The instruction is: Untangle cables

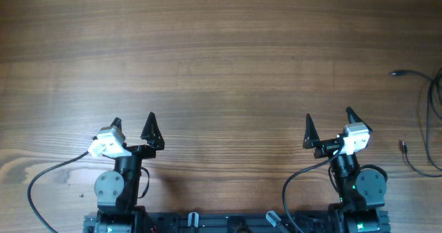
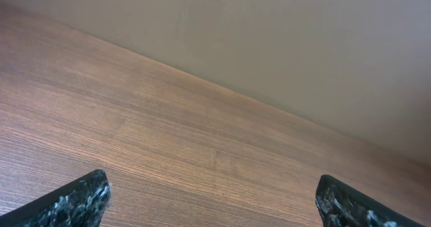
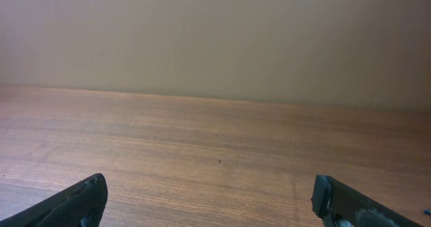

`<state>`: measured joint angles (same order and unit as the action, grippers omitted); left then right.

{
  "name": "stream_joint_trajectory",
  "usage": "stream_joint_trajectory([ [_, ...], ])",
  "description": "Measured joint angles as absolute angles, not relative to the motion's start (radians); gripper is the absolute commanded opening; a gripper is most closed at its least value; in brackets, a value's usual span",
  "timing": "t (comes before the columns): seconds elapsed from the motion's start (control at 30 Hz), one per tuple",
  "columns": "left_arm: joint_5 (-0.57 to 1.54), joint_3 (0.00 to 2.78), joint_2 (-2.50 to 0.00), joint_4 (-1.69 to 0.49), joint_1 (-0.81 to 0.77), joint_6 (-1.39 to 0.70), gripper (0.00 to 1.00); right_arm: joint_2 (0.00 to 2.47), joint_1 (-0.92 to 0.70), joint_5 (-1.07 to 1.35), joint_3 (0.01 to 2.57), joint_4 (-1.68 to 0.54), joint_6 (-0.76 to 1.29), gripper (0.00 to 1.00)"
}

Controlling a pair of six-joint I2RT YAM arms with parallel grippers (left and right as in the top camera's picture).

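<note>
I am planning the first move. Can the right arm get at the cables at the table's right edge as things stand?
Probably yes. The right hand is open and holds nothing, and only bare table lies between it and the cables. They run partly out of view, so the full reach is uncertain.

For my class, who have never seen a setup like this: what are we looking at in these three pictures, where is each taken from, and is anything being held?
The top picture looks straight down on a wooden table. At its near edge stand two robot arms, each ending in a two-finger gripper: the left gripper and the right gripper. Both are open and hold nothing. Thin black cables lie at the far right edge, partly out of frame, away from both arms. The other two pictures come from small cameras on the wrists: each shows that arm's own dark fingertips in the bottom corners, with bare table and a plain wall beyond.
</note>
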<state>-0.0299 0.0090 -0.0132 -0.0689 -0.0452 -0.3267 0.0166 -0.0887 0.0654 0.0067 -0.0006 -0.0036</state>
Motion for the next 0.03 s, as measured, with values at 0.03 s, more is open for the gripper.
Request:
stream_joint_trajectory([
  [0.03, -0.030, 0.009, -0.013, -0.069, -0.045, -0.327, 1.00, 0.017, -0.089, 0.065, 0.007, -0.001, -0.004, 1.00],
])
